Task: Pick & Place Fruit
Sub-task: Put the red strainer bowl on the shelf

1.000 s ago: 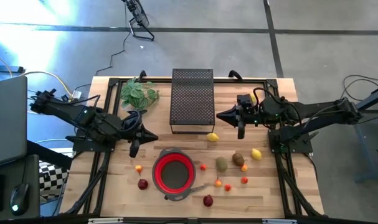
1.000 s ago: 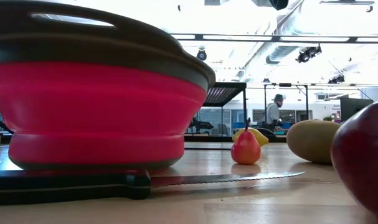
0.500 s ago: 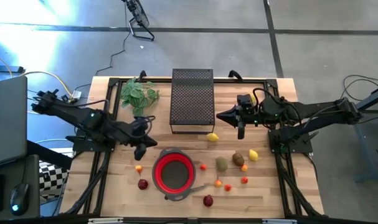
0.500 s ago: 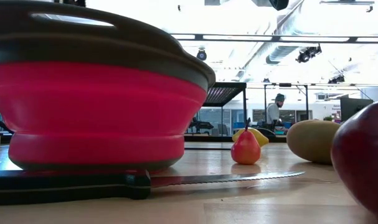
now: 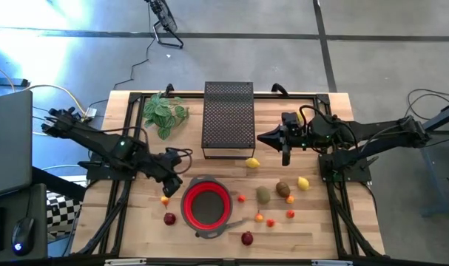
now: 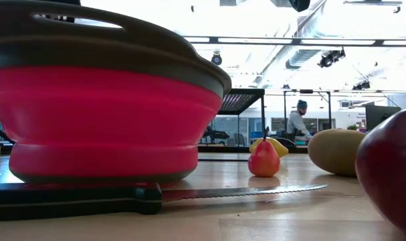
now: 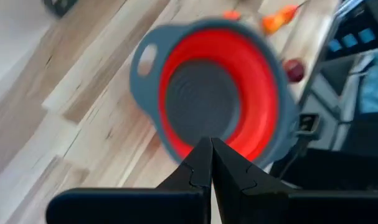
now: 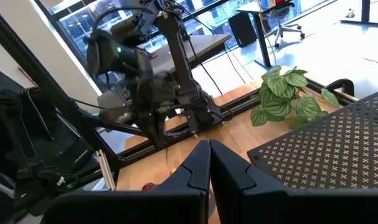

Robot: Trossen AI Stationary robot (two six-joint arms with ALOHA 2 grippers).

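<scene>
The fruit is lying scattered over the wooden table, none of it in the red collapsible bowl and none of it held. Seen from above, a lemon is lying just in front of the black perforated stand, and a second lemon is lying farther toward the right arm's side. A green oval and a brown oval are resting side by side to the right of the bowl, with small orange and red pieces lying near them. A dark red ball is sitting in front of the bowl, another dark red ball to its left, and a tiny orange piece just beyond that.

The left gripper is hovering just beside the bowl's left rim, close to the tiny orange piece; its fingers are pressed together and are gripping nothing. The right gripper is waiting beside the stand's right edge, beyond the first lemon, with its fingers likewise closed and empty.

A green leafy sprig is lying at the far left of the table. In the low view a black-handled knife is lying against the bowl's base, and a person is standing in the room behind.
</scene>
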